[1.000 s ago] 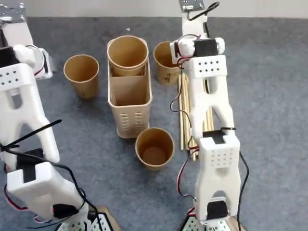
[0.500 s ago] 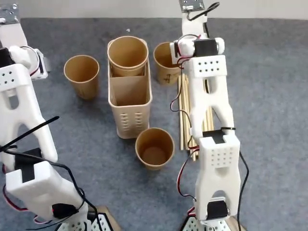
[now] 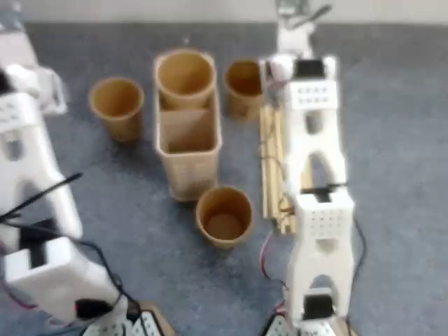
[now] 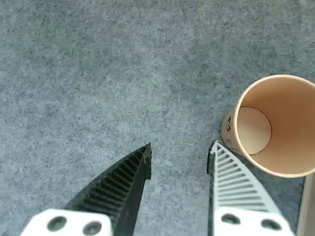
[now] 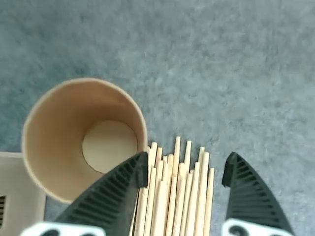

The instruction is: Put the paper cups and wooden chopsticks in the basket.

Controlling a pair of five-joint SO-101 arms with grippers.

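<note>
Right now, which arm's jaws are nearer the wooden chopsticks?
Right. Its open jaws hang over the pale wooden chopsticks; the left's are beside a brown paper cup, across the beige slotted basket.

Your left gripper (image 4: 180,146): jaws apart, aimed straight down. Your right gripper (image 5: 187,156): same deal, jaws spread, aimed down.

the right arm hides part of the chopsticks (image 3: 271,161)
</note>
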